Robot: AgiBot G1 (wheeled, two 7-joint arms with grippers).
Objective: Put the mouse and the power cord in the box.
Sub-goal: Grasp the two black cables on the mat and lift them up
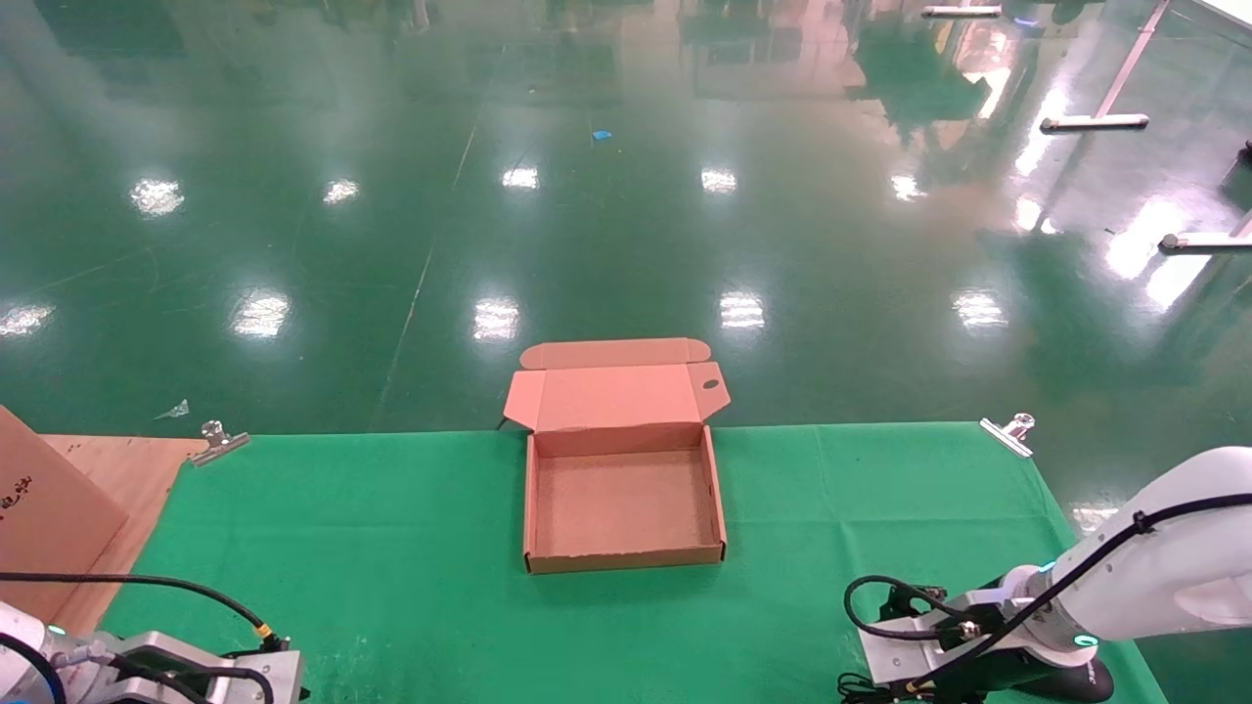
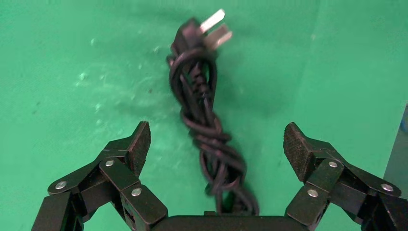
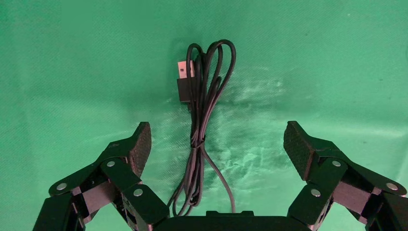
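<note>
Hovering released, the left pincer (image 2: 216, 144) straddles the power cord (image 2: 204, 120); the right pincer (image 3: 216, 144), also released, straddles the mouse's cable (image 3: 202, 120); the box (image 1: 624, 508) lies open.

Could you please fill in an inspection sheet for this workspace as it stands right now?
Surface: green cloth over the table, held by two metal clips at the far corners.
Job's things: box open and empty at the middle of the far edge, lid folded back; power cord bundled on the cloth; mouse body not seen.
Clutter: brown carton at the left edge.
Grippers: left gripper open, straddling the power cord; right gripper open over the mouse cable.
Cables: mouse cable coiled, USB plug showing; black arm cables on both wrists.
Surroundings: glossy green floor, white stand feet at far right.
</note>
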